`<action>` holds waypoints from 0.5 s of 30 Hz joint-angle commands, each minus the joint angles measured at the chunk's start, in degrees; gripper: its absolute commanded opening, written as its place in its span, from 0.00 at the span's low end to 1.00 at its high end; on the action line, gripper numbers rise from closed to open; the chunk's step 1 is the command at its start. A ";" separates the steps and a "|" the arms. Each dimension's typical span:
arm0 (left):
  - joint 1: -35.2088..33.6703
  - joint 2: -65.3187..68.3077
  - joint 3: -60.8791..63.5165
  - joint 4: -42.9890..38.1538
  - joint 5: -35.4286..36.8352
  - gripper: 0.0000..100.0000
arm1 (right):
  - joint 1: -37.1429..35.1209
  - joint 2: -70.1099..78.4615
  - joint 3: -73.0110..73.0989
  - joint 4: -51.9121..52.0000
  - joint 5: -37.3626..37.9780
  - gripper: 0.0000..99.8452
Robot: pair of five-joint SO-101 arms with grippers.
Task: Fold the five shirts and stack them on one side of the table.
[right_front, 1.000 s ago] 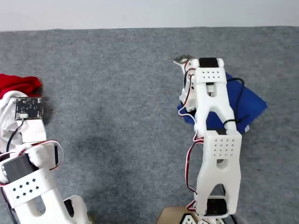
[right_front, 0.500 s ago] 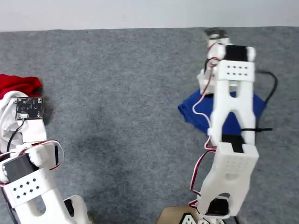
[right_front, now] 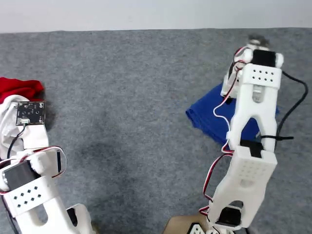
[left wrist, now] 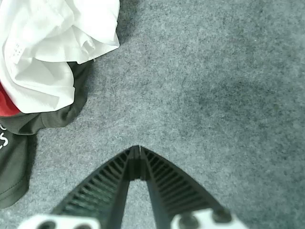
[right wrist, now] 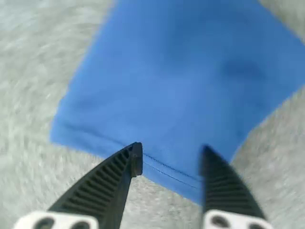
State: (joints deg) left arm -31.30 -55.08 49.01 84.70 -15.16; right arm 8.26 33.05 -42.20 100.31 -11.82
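A folded blue shirt (right_front: 208,115) lies flat on the right side of the grey table, partly hidden under my right arm. My right gripper (right wrist: 171,155) hangs open above it with nothing between its fingers, and an edge of the blue shirt (right wrist: 181,76) runs just below the tips. In the high view this gripper (right_front: 257,42) is well short of the table's far edge. At the left edge lies a heap of shirts: white (left wrist: 47,43), red (right_front: 19,88) and black (left wrist: 14,162). My left gripper (left wrist: 139,151) is shut and empty over bare table beside the heap.
Grey carpet-like cloth (right_front: 122,97) covers the table, with open room across the middle. A pale wall runs behind the far edge. A cable (right_front: 295,105) loops off the right arm beside the blue shirt.
The right arm has swung to the right and toward the far edge, baring the left part of the blue shirt. The left arm and the heap have not moved.
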 commanded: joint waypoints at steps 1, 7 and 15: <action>0.53 0.18 -0.04 -0.97 -0.35 0.01 | 1.63 1.36 -0.79 2.15 -6.33 0.32; 0.53 0.18 -0.04 -0.97 -0.35 0.01 | 3.30 6.11 -1.14 1.45 -6.95 0.34; 0.53 0.18 0.40 -0.88 -0.35 0.01 | 7.69 8.57 -2.02 -0.48 -6.33 0.34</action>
State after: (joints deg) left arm -31.30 -55.08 49.01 84.70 -15.16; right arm 14.51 42.11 -42.20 100.13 -18.07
